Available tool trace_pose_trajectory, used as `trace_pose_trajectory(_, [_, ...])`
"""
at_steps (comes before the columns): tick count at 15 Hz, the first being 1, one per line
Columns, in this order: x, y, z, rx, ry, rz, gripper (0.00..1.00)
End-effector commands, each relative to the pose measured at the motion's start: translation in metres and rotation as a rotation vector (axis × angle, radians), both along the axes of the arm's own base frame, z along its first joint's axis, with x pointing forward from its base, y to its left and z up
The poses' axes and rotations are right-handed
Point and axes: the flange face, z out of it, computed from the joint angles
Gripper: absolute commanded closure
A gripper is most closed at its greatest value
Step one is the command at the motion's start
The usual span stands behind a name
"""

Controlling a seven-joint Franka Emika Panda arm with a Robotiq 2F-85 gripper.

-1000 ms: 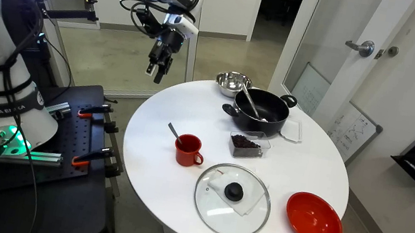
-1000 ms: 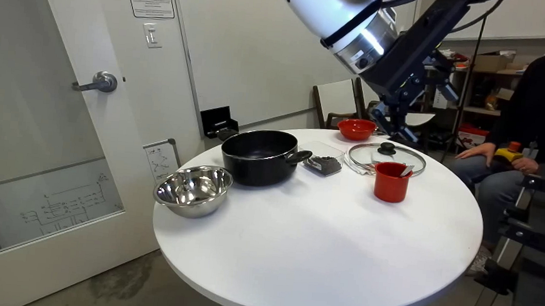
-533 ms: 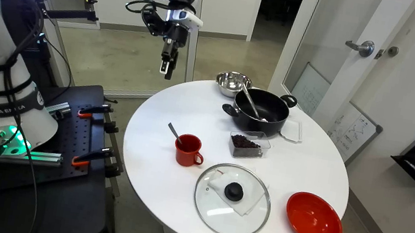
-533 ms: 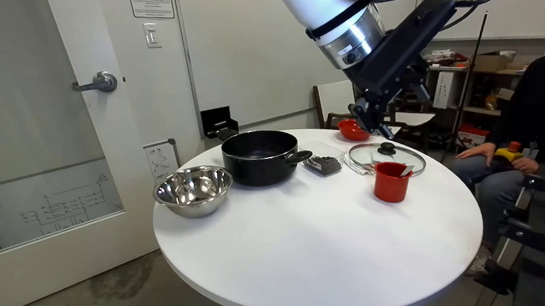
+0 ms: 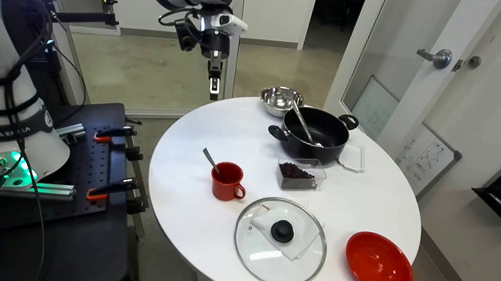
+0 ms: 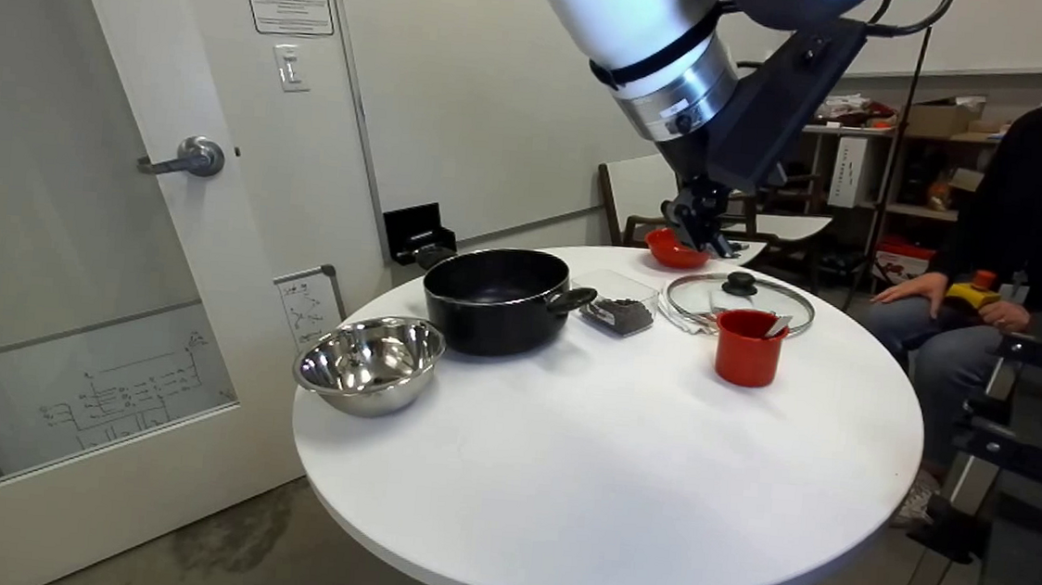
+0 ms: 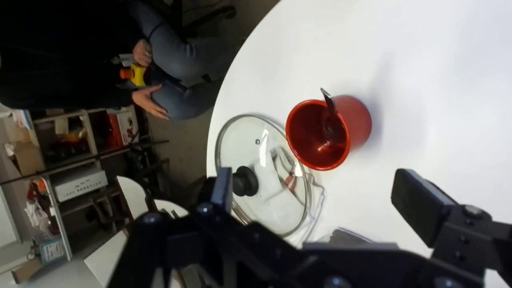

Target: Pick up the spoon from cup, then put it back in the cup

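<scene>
The cup is a small red mug point(image 5: 225, 188) standing upright on the white round table; it also shows in an exterior view point(image 6: 747, 355) and in the wrist view point(image 7: 358, 120). The spoon point(image 5: 210, 158) leans inside the cup, its thin grey handle sticking out over the rim; the handle also shows in an exterior view point(image 6: 778, 327) and in the wrist view point(image 7: 329, 100). Its lower end lies in the dark inside of the cup. My gripper point(image 7: 315, 186) is open and empty, its fingers wide apart. It is raised well above the table, apart from the cup, in both exterior views point(image 5: 214, 88) point(image 6: 709, 238).
A glass lid point(image 5: 256, 256) with a black knob lies over a cloth beside the cup. A clear box point(image 5: 295, 181) of dark bits, a black pot point(image 5: 313, 146) with a ladle, a steel bowl point(image 5: 279, 104) and a red bowl point(image 5: 377, 263) stand around. A person point(image 6: 1034, 212) sits near the table.
My gripper has moved right in one exterior picture and left in the other, and has turned at the wrist. The cup and the spoon have not moved.
</scene>
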Motion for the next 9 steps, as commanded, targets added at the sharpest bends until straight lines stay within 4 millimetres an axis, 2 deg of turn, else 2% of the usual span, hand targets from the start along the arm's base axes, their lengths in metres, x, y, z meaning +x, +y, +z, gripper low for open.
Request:
trace_pose_trajectory(1, [-0.017,-0.023,0.000,0.068,-0.062,0.172,0.00])
trace_pose_trajectory(5, [-0.038,-0.055,-0.011,0.193,-0.164,0.310,0.00])
trace_pose_trajectory(8, [-0.057,-0.069,-0.017,0.234,-0.184,0.480,0.00])
trace_pose_trajectory(9, [-0.038,-0.064,-0.021,0.205,-0.162,0.400,0.00])
